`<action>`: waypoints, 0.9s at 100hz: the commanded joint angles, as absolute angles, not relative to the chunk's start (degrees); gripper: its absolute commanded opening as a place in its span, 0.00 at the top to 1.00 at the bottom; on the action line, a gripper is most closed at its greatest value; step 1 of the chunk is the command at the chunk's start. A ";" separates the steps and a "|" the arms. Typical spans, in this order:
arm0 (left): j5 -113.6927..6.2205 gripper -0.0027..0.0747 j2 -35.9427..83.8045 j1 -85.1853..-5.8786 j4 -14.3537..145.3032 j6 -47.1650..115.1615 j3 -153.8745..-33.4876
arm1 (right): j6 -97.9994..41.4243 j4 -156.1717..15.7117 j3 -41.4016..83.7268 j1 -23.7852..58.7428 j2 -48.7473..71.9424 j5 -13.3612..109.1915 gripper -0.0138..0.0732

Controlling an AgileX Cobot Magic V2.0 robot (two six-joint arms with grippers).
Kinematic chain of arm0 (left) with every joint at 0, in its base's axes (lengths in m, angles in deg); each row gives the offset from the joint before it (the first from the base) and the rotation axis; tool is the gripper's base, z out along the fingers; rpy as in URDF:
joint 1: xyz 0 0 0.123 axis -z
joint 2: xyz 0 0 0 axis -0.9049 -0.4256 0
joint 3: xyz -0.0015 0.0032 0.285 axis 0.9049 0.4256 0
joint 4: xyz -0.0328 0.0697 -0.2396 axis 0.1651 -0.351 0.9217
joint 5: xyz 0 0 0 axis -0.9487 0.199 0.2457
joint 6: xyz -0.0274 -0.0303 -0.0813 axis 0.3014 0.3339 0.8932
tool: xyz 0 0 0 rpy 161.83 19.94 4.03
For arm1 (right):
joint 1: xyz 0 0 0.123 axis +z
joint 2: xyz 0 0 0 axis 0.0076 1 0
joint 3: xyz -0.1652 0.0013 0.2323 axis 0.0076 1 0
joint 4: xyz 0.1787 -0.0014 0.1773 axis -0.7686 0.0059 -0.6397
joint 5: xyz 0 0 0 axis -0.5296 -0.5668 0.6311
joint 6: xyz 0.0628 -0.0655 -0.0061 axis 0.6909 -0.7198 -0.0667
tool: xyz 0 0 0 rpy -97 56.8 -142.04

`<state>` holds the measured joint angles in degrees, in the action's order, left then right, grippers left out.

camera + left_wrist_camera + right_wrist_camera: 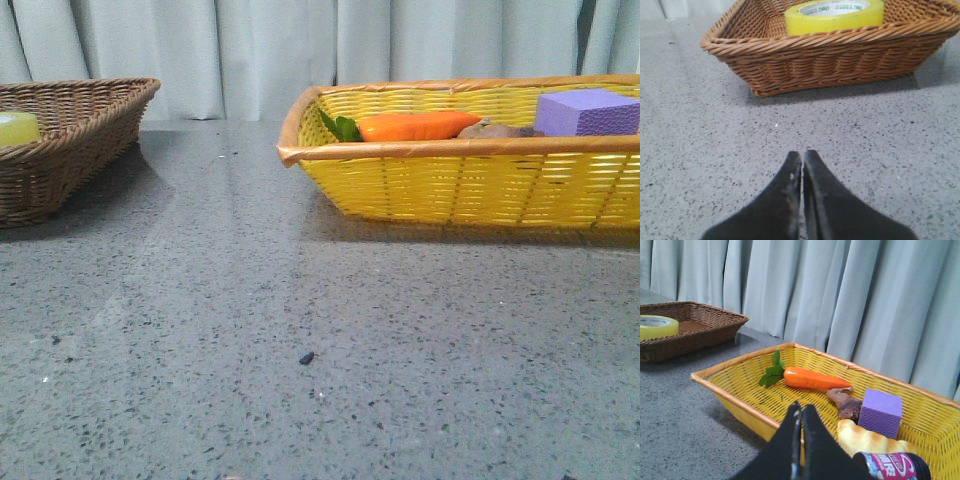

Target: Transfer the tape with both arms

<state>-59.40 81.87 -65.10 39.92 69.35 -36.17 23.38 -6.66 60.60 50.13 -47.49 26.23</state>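
Observation:
The yellow tape [835, 15] lies flat in the brown wicker basket [805, 55], its white core with green print facing up. In the front view only a sliver of the tape [17, 128] shows over the rim of the brown basket [70, 140] at far left. The right wrist view catches the tape [657, 326] far off in that same basket [700, 337]. My left gripper [803, 154] is shut and empty over bare table, short of the basket. My right gripper [802, 407] is shut and empty, beside the near rim of the yellow basket [740, 390]. Neither gripper appears in the front view.
The yellow woven basket [460, 185] at right holds an orange carrot [415, 126], a purple foam block [585, 112], a brown piece [845, 402], a bread-like item [867, 440] and a pink-labelled can [892, 466]. Grey speckled table [300, 330] lies between the baskets. Grey curtains hang behind.

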 commanded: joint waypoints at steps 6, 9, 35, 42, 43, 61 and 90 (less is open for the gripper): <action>-55.33 0.99 83.54 -65.33 40.48 69.78 -35.59 | 23.30 -4.12 59.29 49.99 -48.32 29.04 0.92; -55.33 0.99 83.54 -65.33 40.48 69.78 -35.59 | 23.30 -4.12 59.29 49.99 -48.32 29.04 0.92; -55.33 0.99 83.54 -65.33 40.48 69.78 -35.59 | 23.30 -4.12 59.29 49.99 -48.32 29.04 0.92; -55.33 0.99 83.54 -65.33 40.48 69.78 -35.59 | 23.30 -2.12 59.29 49.99 -48.32 28.45 0.92; -55.33 0.99 83.54 -65.33 40.48 69.78 -35.59 | 23.30 -1.79 59.29 49.99 -48.32 28.44 0.92; -55.33 0.99 83.54 -65.33 40.48 69.78 -35.59 | 23.30 2.65 59.43 49.99 -48.32 27.62 0.92; -55.33 0.99 83.54 -65.33 40.48 69.78 -35.59 | 23.30 -7.85 62.76 39.20 -48.32 28.90 0.92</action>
